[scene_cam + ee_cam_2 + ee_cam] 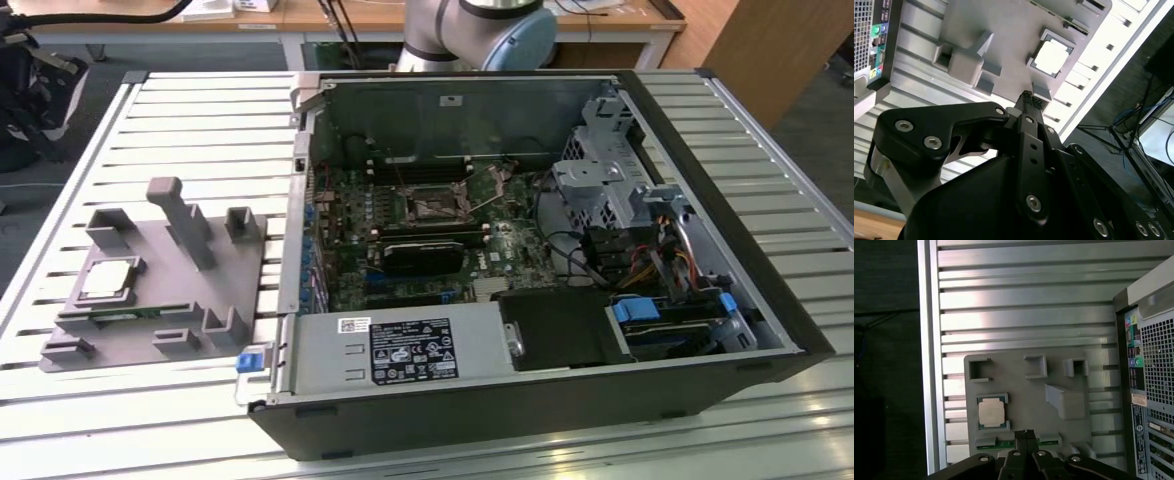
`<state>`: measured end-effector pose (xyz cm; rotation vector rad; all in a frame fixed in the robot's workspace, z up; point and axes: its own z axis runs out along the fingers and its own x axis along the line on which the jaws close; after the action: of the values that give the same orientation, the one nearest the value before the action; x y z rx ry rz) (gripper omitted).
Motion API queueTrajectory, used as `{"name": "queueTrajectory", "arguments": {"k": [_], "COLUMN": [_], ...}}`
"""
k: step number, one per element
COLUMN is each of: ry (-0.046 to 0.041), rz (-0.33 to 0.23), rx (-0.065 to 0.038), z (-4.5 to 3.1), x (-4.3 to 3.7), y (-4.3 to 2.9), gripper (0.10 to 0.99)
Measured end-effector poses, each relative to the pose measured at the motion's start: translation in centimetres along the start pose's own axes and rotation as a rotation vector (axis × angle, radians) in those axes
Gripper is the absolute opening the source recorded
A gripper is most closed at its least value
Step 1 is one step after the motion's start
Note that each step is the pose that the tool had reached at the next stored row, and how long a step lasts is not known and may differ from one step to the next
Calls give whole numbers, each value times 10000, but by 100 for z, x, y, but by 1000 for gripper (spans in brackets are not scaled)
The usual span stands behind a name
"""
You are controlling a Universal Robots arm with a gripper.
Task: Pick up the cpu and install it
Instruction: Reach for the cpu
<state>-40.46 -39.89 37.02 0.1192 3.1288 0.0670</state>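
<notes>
Silver-topped, the cpu (991, 412) lies in its recess on the grey holder (1019, 392), below and just aside of the gripper (1026, 433), which is clenched on nothing.

Legible text: none. All print is too small to make out.

1. Large label (414, 352), black and white panels, on the grey power supply (320, 362) in the exterior view. It carries rows of print and marks, unreadable.
2. Small white sticker (354, 323) on the same housing, just beside the large label. Unreadable.
3. Small white sticker (451, 99) on the inner wall of the computer case (534, 415). Unreadable.
4. Pale sticker (1139, 399) on the case's rear panel (1160, 365) in the first wrist view, beside the perforated grille. Unreadable.
</notes>
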Motion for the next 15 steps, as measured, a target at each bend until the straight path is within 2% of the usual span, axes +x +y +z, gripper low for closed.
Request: {"name": "queueTrajectory", "arguments": {"k": [15], "ry": [0], "rz": [-1], "rx": [0], "z": [11], "x": [330], "y": [-25], "gripper": [106]}}
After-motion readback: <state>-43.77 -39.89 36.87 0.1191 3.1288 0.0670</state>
